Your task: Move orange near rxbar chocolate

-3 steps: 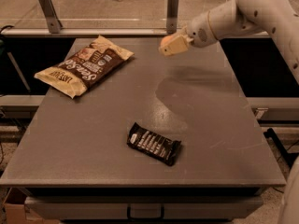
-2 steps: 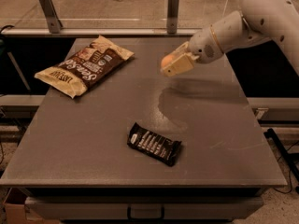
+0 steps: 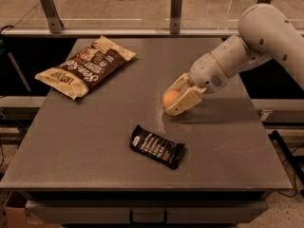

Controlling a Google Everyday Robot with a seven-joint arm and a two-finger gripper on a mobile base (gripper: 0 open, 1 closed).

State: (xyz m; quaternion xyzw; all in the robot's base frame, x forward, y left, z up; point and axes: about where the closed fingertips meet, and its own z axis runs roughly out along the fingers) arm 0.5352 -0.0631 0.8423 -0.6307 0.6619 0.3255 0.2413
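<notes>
The orange (image 3: 169, 99) is a small round fruit held between the cream fingers of my gripper (image 3: 176, 99), just above the grey table (image 3: 95, 141) near its middle. The gripper is shut on the orange, and the arm comes in from the upper right. The rxbar chocolate (image 3: 156, 146), a flat black bar with white lettering, lies on the table a short way in front of and slightly left of the orange, apart from it.
A tan-and-brown chip bag (image 3: 85, 66) lies at the table's back left. A railing with metal posts (image 3: 175, 11) runs behind the table. The table's front edge is near the bar.
The gripper has carried the orange from the table's back right down and forward toward the middle, closer to the black bar. The bar and chip bag have not moved.
</notes>
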